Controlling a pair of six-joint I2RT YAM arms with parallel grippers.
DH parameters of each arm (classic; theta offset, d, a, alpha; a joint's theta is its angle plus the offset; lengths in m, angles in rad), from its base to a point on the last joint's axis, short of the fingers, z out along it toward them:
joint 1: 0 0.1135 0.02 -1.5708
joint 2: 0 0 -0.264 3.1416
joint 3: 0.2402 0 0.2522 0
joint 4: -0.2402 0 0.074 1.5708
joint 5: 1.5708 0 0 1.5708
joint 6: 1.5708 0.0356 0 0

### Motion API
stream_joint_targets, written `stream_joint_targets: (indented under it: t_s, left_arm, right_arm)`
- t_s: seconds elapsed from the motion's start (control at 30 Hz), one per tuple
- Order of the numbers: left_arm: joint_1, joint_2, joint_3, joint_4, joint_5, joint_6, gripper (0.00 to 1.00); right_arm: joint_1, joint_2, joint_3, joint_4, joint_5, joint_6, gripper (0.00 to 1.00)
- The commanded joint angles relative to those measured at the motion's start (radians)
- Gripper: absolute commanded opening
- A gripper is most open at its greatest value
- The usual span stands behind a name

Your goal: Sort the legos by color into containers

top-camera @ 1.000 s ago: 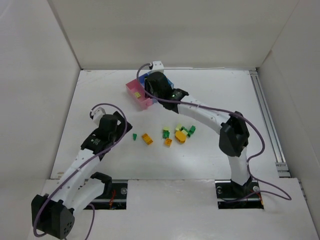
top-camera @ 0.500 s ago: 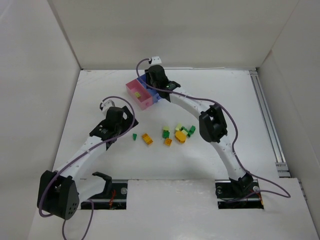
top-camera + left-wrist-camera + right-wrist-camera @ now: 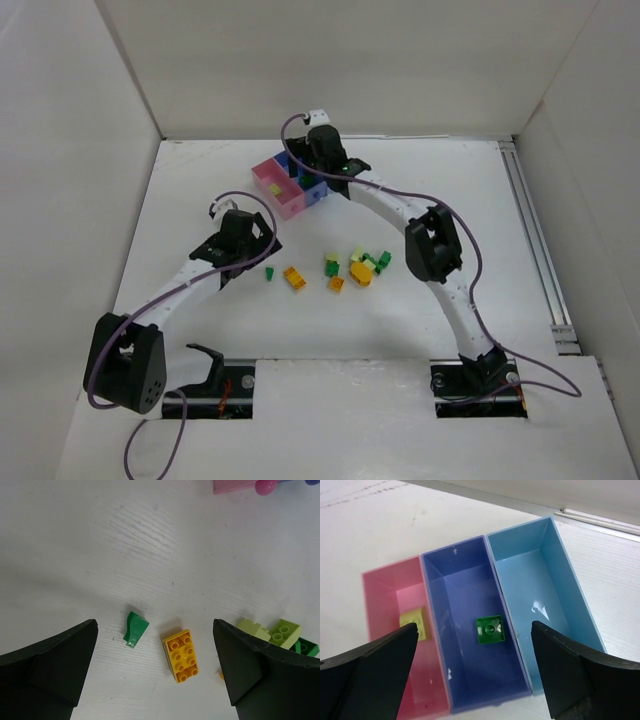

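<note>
The three joined containers stand at the back: pink bin (image 3: 380, 587), purple-blue bin (image 3: 455, 562), light blue bin (image 3: 530, 565). My right gripper (image 3: 474, 626) hovers open above them, holding nothing. A dark green lego (image 3: 490, 629) lies on the purple-blue bin's floor, and a pale yellow-green one (image 3: 415, 622) lies in the pink bin. My left gripper (image 3: 155, 645) is open above the table, over a small green piece (image 3: 135, 628) and an orange-yellow brick (image 3: 183, 654). More loose legos (image 3: 358, 266) lie to their right.
White walls enclose the table on the left, back and right. A metal rail (image 3: 535, 230) runs along the right side. A black bracket (image 3: 205, 358) sits at the near edge by the left arm's base.
My right gripper has opened and the dark green lego now lies in the purple-blue bin. The left arm has swung right, toward the loose legos.
</note>
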Motion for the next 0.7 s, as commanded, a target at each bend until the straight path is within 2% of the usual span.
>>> stream_joint_targets:
  t_s: [0.0, 0.1, 0.27, 0.37, 0.53, 0.67]
  left_arm:
    - [-0.003, -0.005, 0.029, 0.014, 0.018, -0.018, 1.0]
    - [-0.003, -0.005, 0.011, 0.014, 0.041, -0.018, 0.97]
    - [-0.003, 0.024, -0.032, 0.034, 0.021, -0.028, 0.93]
    - [-0.003, 0.049, -0.032, 0.034, 0.021, -0.041, 0.9]
    - [-0.058, 0.018, -0.023, 0.043, 0.035, -0.041, 0.9]
    - [-0.08, 0.007, -0.032, 0.043, 0.046, -0.051, 0.91]
  right_arm:
    - [0.004, -0.18, -0.076, 0.064, -0.041, -0.029, 1.0]
    - [0.004, -0.289, -0.198, 0.073, -0.055, -0.05, 1.0]
    - [-0.015, -0.561, -0.595, 0.12, -0.044, -0.03, 1.0]
    - [-0.039, -0.662, -0.778, 0.131, -0.074, -0.021, 1.0]
    - [-0.029, -0.892, -1.036, 0.131, -0.116, -0.021, 1.0]
    - [0.022, -1.0, -1.185, 0.079, -0.105, 0.002, 1.0]
